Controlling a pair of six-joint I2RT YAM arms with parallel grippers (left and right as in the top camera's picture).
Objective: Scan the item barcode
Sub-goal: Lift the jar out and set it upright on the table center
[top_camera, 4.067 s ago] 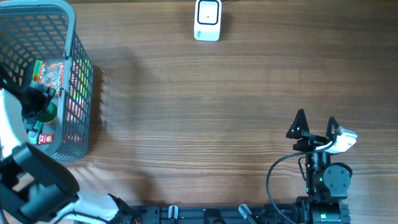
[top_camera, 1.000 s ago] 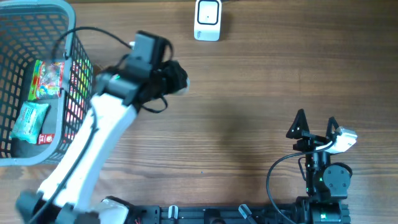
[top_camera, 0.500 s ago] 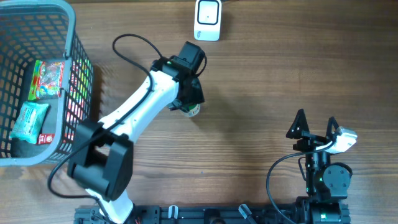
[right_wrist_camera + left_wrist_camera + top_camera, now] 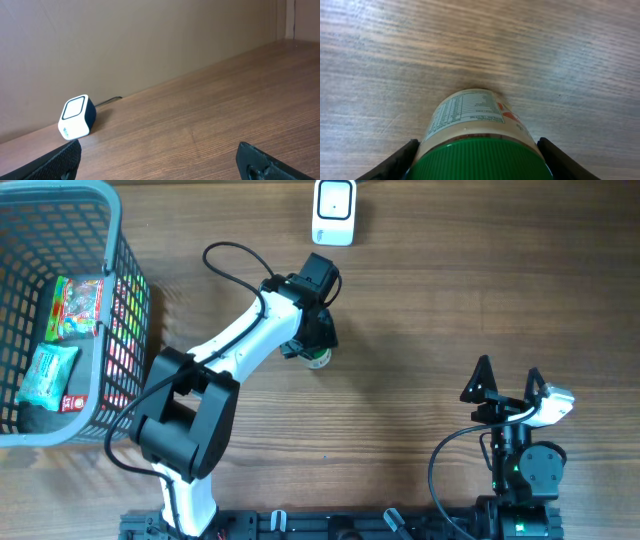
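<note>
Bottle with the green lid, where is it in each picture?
Overhead: bottle just above the middle, mostly hidden under the left hand.
Left wrist: bottom middle, between the fingers.
Right wrist: not in it.
Shared landmark: white scanner, top of overhead, left in right wrist.

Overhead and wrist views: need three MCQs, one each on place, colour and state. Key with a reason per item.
1. Where is the scanner?
A) at the far edge of the table
B) at the near edge
C) at the table's middle

2. What colour is the lid of the jar?
A) red
B) green
C) white

3. How is the right gripper?
A) shut on a box
B) shut, empty
C) open, empty

Key:
1 A, it sits at the top edge of the overhead view.
2 B, the left wrist view shows a ribbed green lid.
3 C, its fingers stand apart with nothing between them.
</note>
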